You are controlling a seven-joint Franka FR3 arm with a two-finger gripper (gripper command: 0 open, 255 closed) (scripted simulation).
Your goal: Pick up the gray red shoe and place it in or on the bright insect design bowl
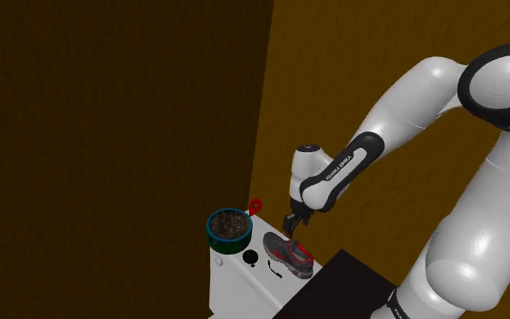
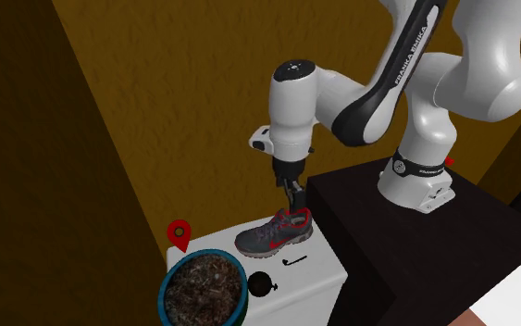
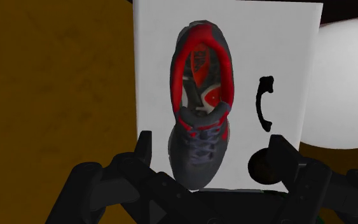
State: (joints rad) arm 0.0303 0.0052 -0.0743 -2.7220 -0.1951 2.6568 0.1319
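The end effector (image 3: 209,167) is open: in the wrist view its 2 black fingers (image 3: 144,149) stand apart on either side of the shoe (image 3: 201,108), holding nothing. In the second exterior view the end effector (image 2: 292,196) hangs just above the shoe (image 2: 275,233), pointing down at its red-collared heel end. No clear gap shows between them, so there may be contact.

The shoe lies upright on its sole on the white table (image 2: 328,270), near the edge by the dark stand (image 2: 388,231). It has a grey upper, a red lining and red trim. From the wrist camera its long axis runs between the fingers, so closing them would squeeze it across its width.

It should handle as a light thing. The upper looks soft and will give under the fingers, while the sole below is probably stiffer. The best hold is probably low across the sides at the laced middle, or on the collar wall. A pinch on the rounded toe alone could slip.

A black curved mark (image 2: 292,261) lies just beside the shoe, with a small black round thing (image 2: 261,284) further along. The bowl (image 2: 203,287) has a blue-green rim and a dark speckled inside, and stands at the table's far end, near but apart from the shoe. A red pin-shaped thing (image 2: 180,233) stands behind it. The shoe looks about as long as the bowl is wide, so it may rest on the rim.
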